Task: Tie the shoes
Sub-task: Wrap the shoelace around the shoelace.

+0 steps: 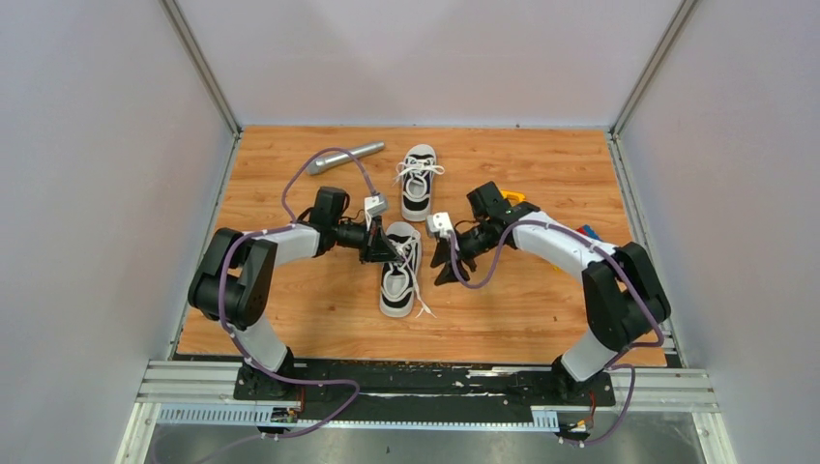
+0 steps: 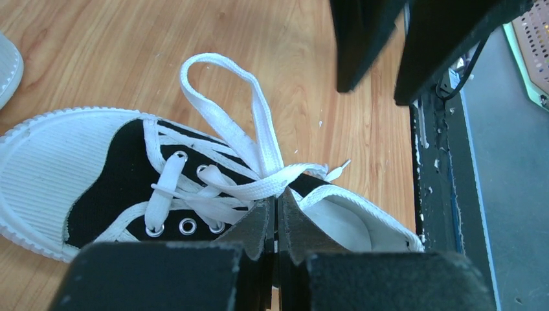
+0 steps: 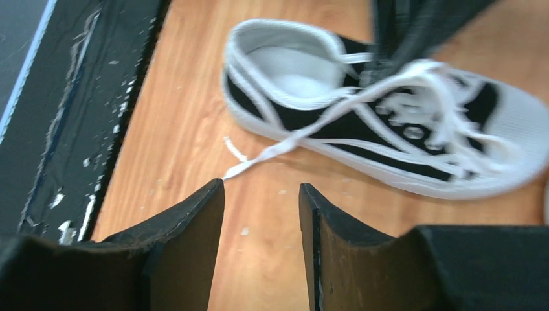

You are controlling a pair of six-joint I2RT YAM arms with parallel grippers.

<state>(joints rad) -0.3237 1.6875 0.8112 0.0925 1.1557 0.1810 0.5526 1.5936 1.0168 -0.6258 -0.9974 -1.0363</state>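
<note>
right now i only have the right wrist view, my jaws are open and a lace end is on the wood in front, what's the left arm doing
Observer: The left gripper is shut on the lace at the crossing above the near shoe's tongue.
Operator: any loop formed yet
Observer: One loop lies out from that pinch, over the table beside the shoe.
Operator: and the other shoe
Observer: The far shoe lies farther back, clear of the near one, its laces in what looks like a bow.

Left hand [image 2: 277, 214] pinched closed, right hand [image 3: 262, 194] fingers apart.
</note>
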